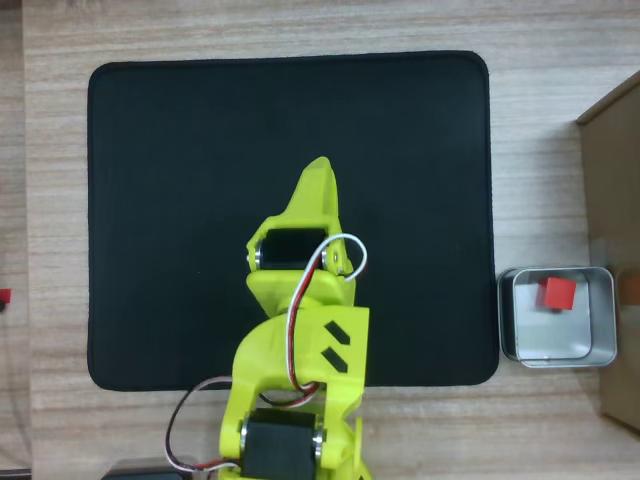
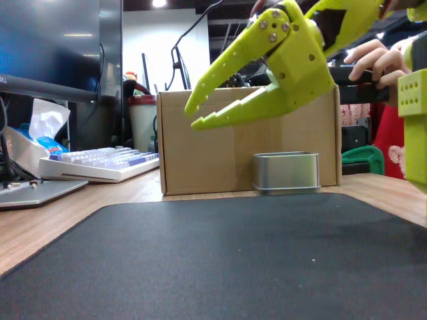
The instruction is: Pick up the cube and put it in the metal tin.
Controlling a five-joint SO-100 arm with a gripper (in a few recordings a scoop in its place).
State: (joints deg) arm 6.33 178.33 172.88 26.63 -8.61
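Already we see the cube (image 1: 557,292) lying inside the metal tin (image 1: 509,322), which sits just off the right edge of the black mat (image 1: 180,200). Our claw (image 2: 193,113) hangs over the mat's middle, jaws narrowly parted and empty.

Overhead view looks straight down from high up on big black rectangular mat (image 1: 200,200). Fixed view sits low, close at mat edge (image 2: 200,260), facing across. Both share mat, shiny silver metal tin (image 1: 520,335) (image 2: 285,172), yellow-green plastic arm (image 1: 300,340) (image 2: 293,53).
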